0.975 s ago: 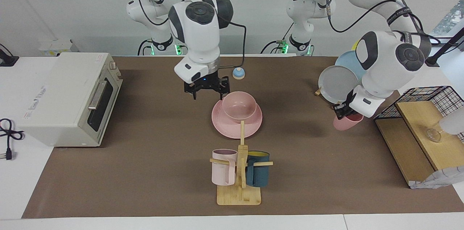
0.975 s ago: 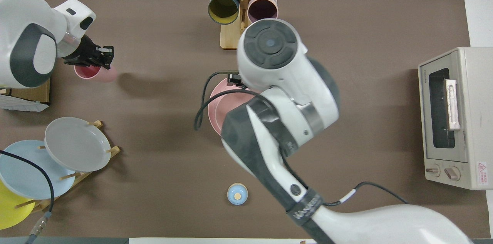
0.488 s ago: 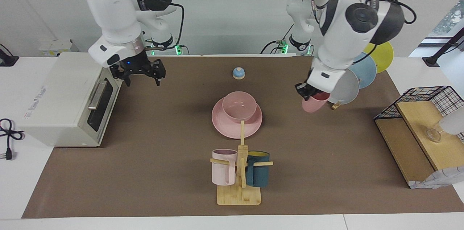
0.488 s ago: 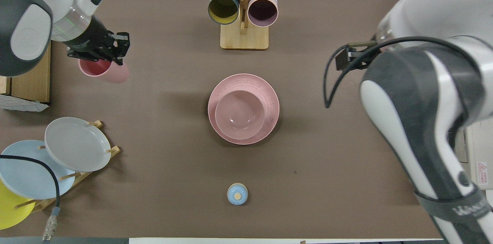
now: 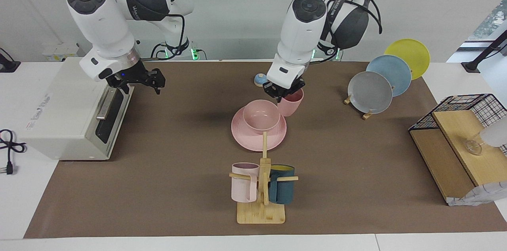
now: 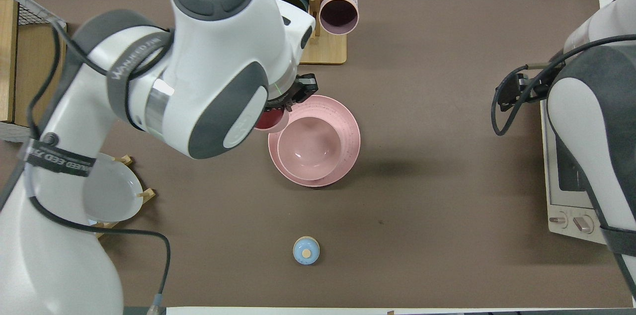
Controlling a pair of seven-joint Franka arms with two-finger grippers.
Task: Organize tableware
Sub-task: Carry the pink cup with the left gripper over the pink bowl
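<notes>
The left gripper [image 5: 283, 92] grips the pink cup [image 5: 291, 102] by its rim, raised over the pink plate's [image 5: 248, 140] edge at about two o'clock of the pink bowl [image 5: 261, 115], which sits on that plate. The right gripper [image 5: 137, 83], fingers spread, waits over the toaster oven's [image 5: 75, 104] front edge.

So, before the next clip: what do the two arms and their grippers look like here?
Both arms are glossy white with dark grey joint covers and round grey end caps. Black cables loop along each. The left arm carries a black band with white lettering in the overhead view. Silver wrist rings lead to the black two-finger left gripper and right gripper.
</notes>
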